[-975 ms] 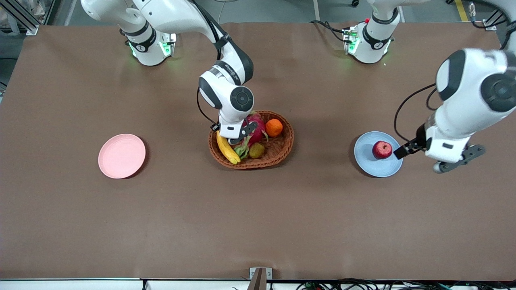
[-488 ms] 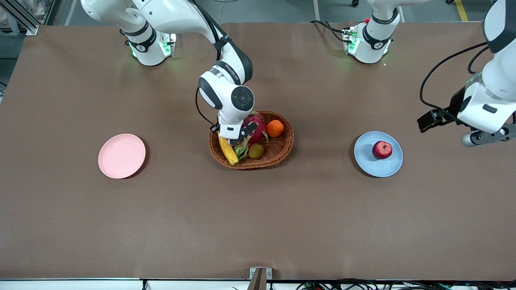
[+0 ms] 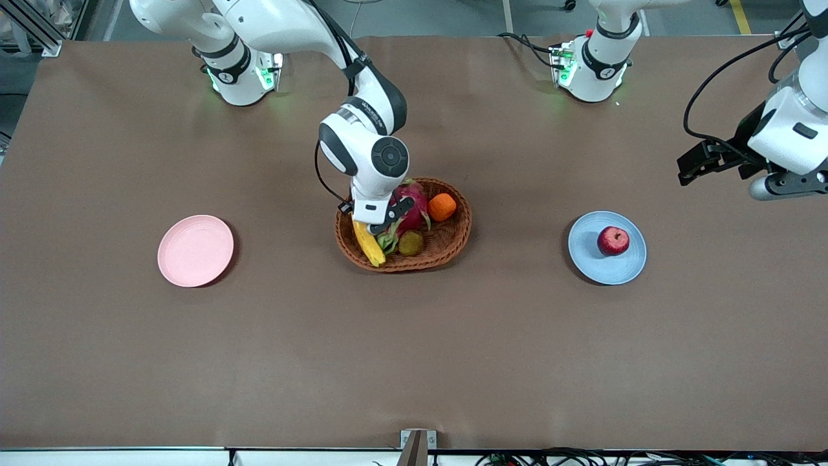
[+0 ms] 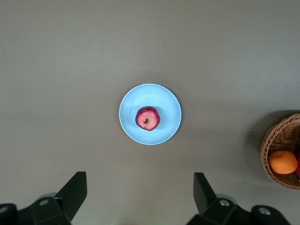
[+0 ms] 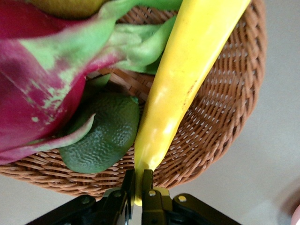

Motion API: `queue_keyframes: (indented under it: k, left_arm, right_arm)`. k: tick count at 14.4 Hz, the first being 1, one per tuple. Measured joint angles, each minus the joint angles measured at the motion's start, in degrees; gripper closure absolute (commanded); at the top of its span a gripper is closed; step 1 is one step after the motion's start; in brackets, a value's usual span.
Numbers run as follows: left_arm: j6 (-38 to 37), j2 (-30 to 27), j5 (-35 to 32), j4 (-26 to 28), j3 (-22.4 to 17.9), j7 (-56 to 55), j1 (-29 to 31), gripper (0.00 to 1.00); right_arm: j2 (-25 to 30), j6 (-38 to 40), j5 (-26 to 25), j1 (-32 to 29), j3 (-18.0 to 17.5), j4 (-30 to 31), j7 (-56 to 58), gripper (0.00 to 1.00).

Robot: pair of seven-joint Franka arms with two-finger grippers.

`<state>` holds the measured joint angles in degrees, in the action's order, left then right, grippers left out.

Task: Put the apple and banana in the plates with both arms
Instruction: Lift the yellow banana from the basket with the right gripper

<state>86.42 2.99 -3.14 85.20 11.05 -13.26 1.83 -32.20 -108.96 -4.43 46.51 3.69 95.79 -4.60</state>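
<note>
The dark red apple [image 3: 612, 240] sits on the light blue plate [image 3: 631, 265]; both show in the left wrist view, apple [image 4: 147, 118] on plate [image 4: 168, 101]. My left gripper [image 3: 783, 183] is open and empty, high over the table at the left arm's end, as the left wrist view [image 4: 140, 197] shows. The yellow banana [image 3: 369, 243] lies in the brown basket [image 3: 446, 252]. My right gripper [image 3: 362, 224] is shut on the banana's end [image 5: 187, 79] at the basket's rim, seen in the right wrist view [image 5: 138, 180]. The pink plate [image 3: 195, 250] is bare.
The basket also holds a pink-and-green dragon fruit [image 3: 414, 204], an orange [image 3: 442, 207] and a small green fruit [image 3: 411, 243]. The dragon fruit [image 5: 37, 79] and green fruit [image 5: 101, 140] lie against the banana. The basket's edge [image 4: 276, 140] and orange [image 4: 282, 161] show in the left wrist view.
My left arm has risen and drawn away from the blue plate toward its end of the table, leaving the apple there. The right gripper has closed on the banana.
</note>
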Motion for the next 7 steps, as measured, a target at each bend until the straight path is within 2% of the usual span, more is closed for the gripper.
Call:
queue_keyframes:
  k: [3, 7]
  left_arm:
    - [0.1, -1.5, 1.9, 1.6, -3.3, 0.3, -3.0, 0.0]
    - [0.7, -4.3, 2.4, 4.7, -3.4, 0.3, -3.4, 0.0]
  right_arm:
    - [1.0, 2.4, 0.0, -0.4, 0.5, -2.7, -1.0, 1.0]
    - [4.7, 12.9, 0.4, -4.9, 1.0, -9.5, -1.3, 1.0]
